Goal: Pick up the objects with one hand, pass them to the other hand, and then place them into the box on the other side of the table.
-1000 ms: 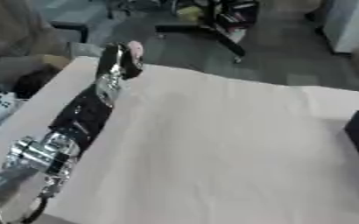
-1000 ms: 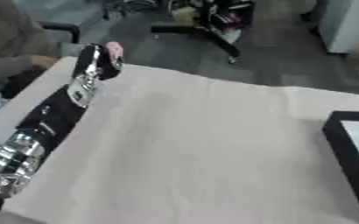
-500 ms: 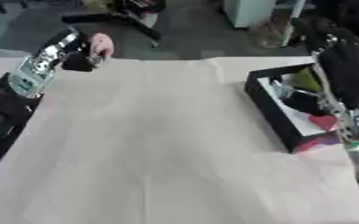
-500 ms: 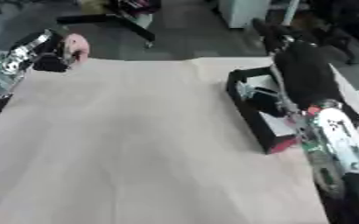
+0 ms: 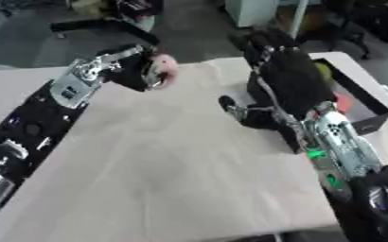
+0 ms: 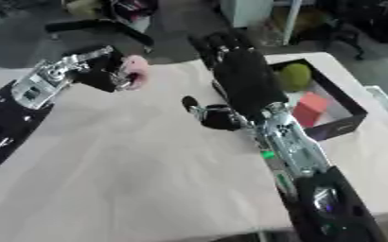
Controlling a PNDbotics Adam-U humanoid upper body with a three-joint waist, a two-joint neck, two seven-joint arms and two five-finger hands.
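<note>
Curling round a pink object, the left hand's fingers hold it.

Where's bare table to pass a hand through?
The near cloth between both arms is bare. Crowded: the far middle, where the left hand holding the pink object faces the right hand, and the box.

Probably office: chair base beyond table

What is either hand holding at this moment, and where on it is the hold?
The left hand has its fingers curled round a small pink object, gripping the side that faces the palm. The right hand is open and holds nothing.
</note>
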